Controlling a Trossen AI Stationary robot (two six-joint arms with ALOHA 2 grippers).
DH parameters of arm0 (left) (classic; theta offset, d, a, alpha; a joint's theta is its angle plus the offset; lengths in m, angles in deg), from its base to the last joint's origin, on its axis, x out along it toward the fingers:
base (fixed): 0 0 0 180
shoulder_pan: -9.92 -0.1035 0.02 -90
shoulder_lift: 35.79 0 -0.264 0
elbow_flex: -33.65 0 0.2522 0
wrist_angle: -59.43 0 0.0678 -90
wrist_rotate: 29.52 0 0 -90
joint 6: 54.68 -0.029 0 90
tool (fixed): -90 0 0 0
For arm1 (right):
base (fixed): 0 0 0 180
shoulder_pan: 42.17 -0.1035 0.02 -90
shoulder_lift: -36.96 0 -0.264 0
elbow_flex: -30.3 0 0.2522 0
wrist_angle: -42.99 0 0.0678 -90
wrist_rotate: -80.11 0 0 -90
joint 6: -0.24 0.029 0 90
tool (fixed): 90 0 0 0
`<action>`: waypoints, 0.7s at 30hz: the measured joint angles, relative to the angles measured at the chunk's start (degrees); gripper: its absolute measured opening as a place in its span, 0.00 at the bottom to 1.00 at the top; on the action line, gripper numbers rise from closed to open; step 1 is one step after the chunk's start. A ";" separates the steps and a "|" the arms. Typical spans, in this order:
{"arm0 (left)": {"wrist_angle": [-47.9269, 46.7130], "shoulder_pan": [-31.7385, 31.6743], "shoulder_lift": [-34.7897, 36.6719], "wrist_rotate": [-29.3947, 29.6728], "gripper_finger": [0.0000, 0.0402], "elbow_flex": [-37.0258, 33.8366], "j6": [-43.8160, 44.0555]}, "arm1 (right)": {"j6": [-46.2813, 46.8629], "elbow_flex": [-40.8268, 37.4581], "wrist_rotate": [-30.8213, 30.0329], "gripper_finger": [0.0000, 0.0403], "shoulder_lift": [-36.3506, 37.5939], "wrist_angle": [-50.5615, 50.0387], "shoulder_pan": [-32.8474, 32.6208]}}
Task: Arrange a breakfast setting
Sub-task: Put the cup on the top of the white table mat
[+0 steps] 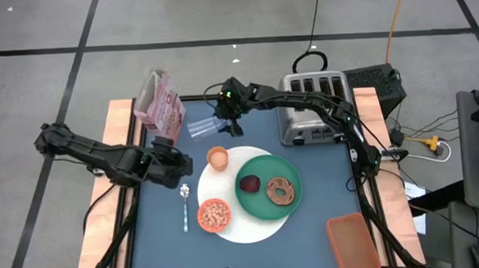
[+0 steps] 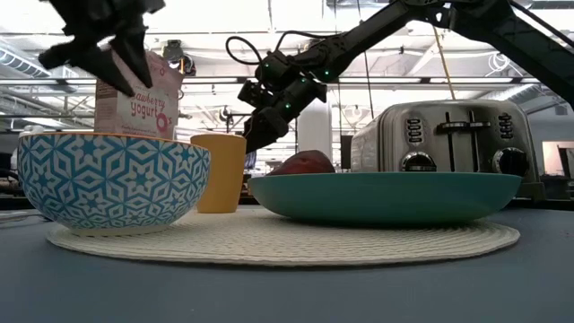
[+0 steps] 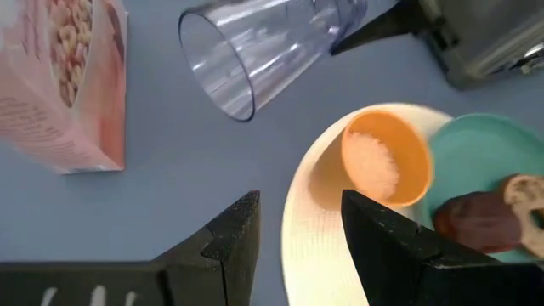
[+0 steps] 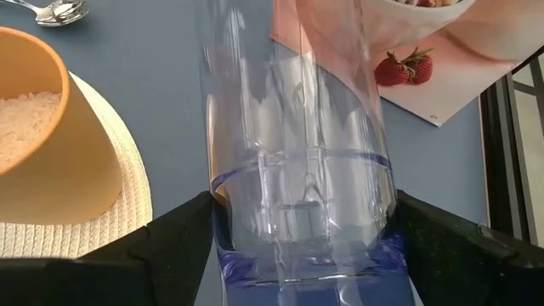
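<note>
While the right claw (image 1: 219, 123) clamps its 2 fingers on the base of the clear glass (image 1: 201, 129), the glass lies tipped on its side above the blue surface (image 1: 158, 228), in the upper middle of the high view, its open mouth toward the pink cereal box (image 1: 158, 100). Just below it in that frame sits the small orange cup (image 1: 217, 158), white grains inside, on the edge of the white woven mat (image 1: 253, 228). Left of the cup the left claw (image 1: 178, 161) hovers with its fingers apart and nothing between them. Beneath it lies the metal spoon (image 1: 185, 204). On the mat rest the bowl of cereal (image 1: 214, 214) and the green plate (image 1: 259, 200), which carries a dark red fruit (image 1: 250, 183) and a bagel (image 1: 281, 191). A silver toaster (image 1: 312, 107) stands at upper right, and an orange tray (image 1: 353, 241) at lower right.
</note>
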 joint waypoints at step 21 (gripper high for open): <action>31.45 -7.61 1.26 0.08 0.42 -21.57 -12.07 | 0.00 0.00 0.00 0.79 -0.02 -0.05 0.00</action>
